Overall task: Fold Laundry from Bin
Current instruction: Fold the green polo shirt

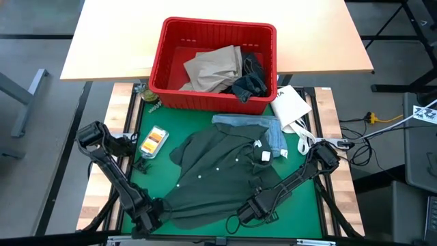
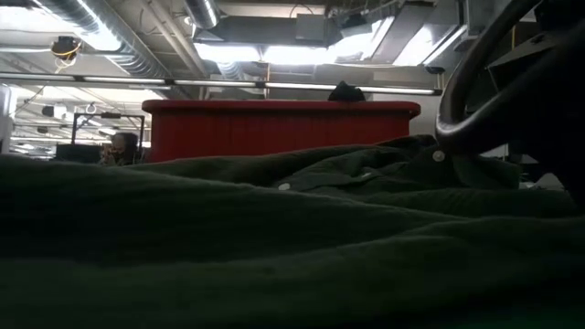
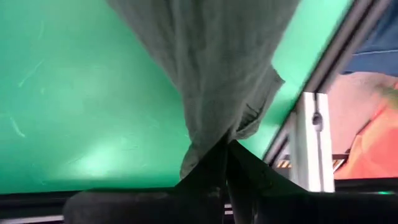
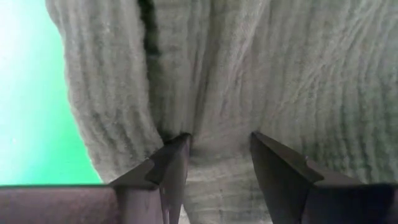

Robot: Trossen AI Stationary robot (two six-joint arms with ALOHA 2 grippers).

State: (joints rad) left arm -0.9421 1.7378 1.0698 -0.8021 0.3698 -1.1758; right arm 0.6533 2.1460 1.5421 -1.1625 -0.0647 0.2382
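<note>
A dark green shirt (image 1: pixel 218 171) lies spread on the green mat and fills the front of the low view (image 2: pixel 274 238). Its far edge rests on a light blue garment (image 1: pixel 268 127). The red bin (image 1: pixel 164 41) stands beyond the mat and holds tan trousers (image 1: pixel 215 68) and dark jeans (image 1: pixel 249 80). My left gripper (image 1: pixel 151 213) is shut on the shirt's near left edge. My right gripper (image 1: pixel 247 210) is at the shirt's near edge, right of the middle, with ribbed cloth filling the gap between its fingers. My left gripper (image 3: pixel 225 146) pinches a gathered bit of the shirt's near left edge (image 3: pixel 214 121) between its shut fingers, coming steeply from above. The cloth runs from the fingers in a narrow bunch that widens over the mat. My right gripper (image 4: pixel 217 146) grips a thick bunch of the shirt's ribbed cloth (image 4: pixel 217 118) between its two fingers (image 4: pixel 174 155), pointing down from above. The folds gather toward the fingers, and the cloth reaches back between them. The shirt lies on the mat around the hold.
A white flat packet (image 1: pixel 290 106) lies at the mat's far right corner. A small orange-and-yellow pack (image 1: pixel 154 140) lies at the mat's left. Bare green mat (image 1: pixel 304 205) shows right of the shirt. A metal frame rail (image 3: pixel 311 124) runs along the table's edge.
</note>
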